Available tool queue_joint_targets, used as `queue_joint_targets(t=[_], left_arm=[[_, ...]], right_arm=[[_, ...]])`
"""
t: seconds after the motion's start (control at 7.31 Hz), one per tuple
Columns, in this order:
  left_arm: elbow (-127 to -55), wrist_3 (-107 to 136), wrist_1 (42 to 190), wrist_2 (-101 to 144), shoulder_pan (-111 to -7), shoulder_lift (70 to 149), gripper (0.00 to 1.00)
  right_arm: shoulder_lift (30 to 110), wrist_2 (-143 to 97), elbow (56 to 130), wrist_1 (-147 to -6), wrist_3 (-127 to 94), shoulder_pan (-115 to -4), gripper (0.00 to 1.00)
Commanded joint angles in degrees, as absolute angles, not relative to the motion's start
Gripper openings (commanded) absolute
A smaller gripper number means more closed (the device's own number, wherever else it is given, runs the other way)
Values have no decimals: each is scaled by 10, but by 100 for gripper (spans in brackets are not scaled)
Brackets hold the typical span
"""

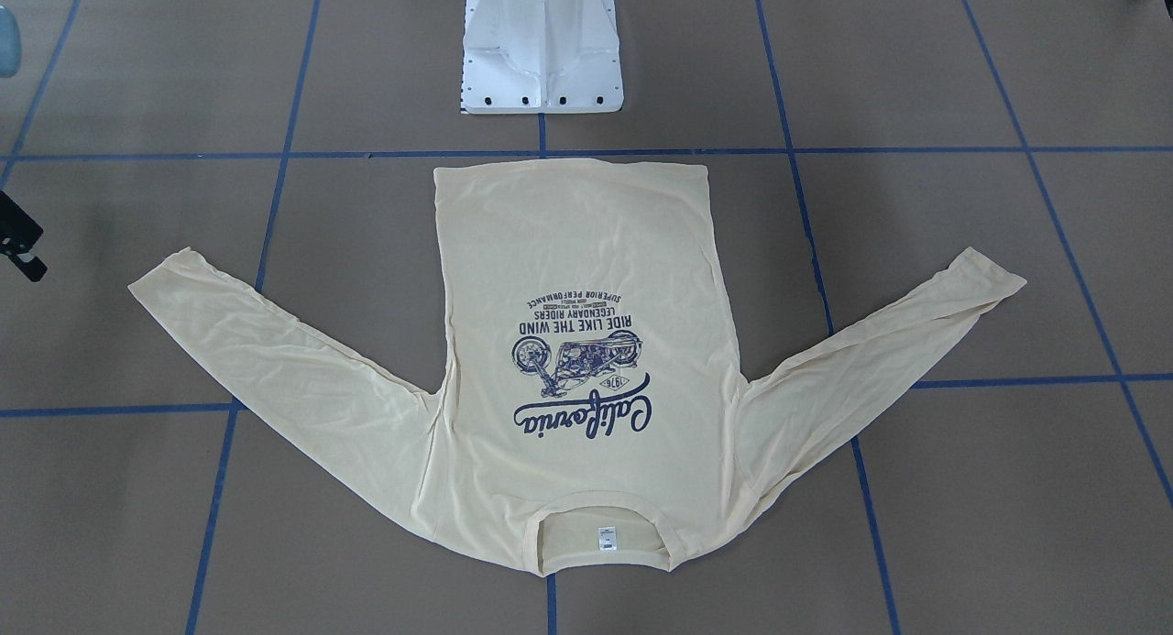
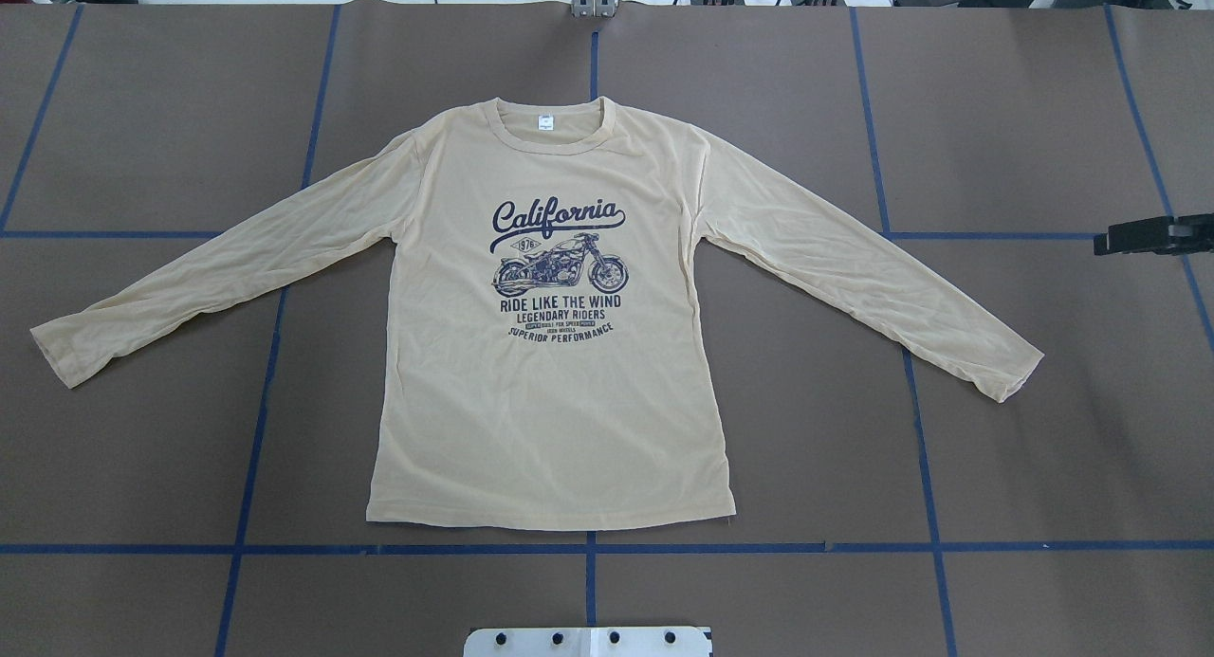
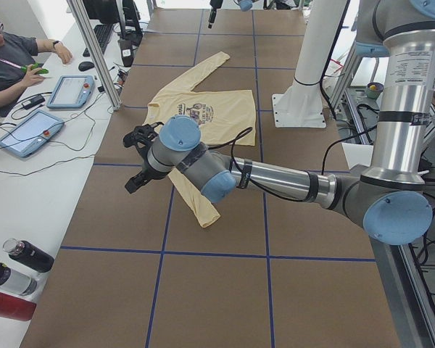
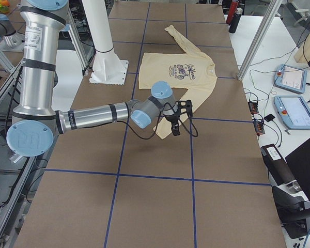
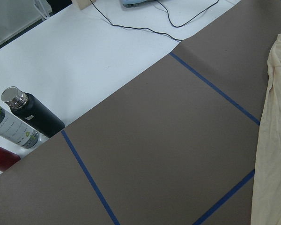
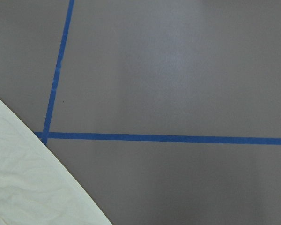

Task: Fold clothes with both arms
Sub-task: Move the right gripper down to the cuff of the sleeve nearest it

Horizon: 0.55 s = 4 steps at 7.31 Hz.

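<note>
The right tool (image 2: pixel 1143 234) is cut off by the overhead view's edge, so how its jaws stand cannot be told. The left tool (image 3: pixel 140 158) shows from the side, its jaws wide open. The left arm (image 3: pixel 275 177) hides part of one sleeve of the long-sleeved T-shirt (image 3: pixel 235 116). The neck label (image 2: pixel 546 121) is too small to read. The white pedestal (image 2: pixel 588 641) is cropped.

Cream long-sleeved T-shirt (image 2: pixel 550 401) flat, print up, sleeves outspread.
</note>
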<state>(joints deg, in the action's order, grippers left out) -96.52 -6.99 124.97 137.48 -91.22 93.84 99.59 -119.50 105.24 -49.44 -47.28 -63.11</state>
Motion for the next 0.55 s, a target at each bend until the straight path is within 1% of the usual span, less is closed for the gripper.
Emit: queue_joint_targets(t=[0.0,0.41], left_arm=[[-965,-69,1250,1376,-911,938,100],[-965,-69,1250,1377,-911,936,100]], right_arm=[[1015,-1160,960,-278,-596,-573,98],[1026,-1008,954,-264,-637,-450,96]])
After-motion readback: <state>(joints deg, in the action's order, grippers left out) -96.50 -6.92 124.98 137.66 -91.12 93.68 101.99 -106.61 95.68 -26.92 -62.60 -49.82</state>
